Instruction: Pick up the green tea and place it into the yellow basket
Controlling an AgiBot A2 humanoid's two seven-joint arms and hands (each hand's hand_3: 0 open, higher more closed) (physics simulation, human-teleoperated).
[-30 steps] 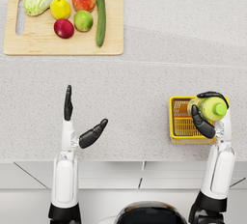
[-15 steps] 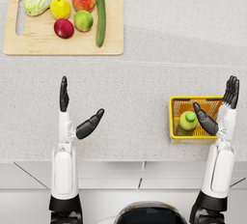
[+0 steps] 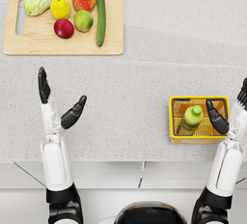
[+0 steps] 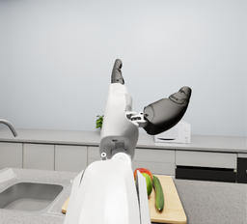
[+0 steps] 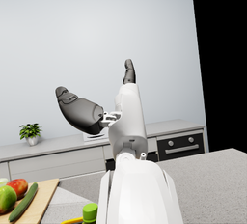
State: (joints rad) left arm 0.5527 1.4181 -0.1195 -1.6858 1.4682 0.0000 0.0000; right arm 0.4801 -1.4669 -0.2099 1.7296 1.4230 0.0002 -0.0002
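A speckled pale grey stone counter carries everything. At its far left lies a rectangular light wooden cutting board with a slot handle at its left end, flat on the surface and bearing vegetables and fruit. Near the front right edge, well apart from the board, sits a square yellow wire basket, also resting directly on the counter.

Bright, even rendered light throughout, with faint soft shadows and slightly blurred, low-detail pictures.
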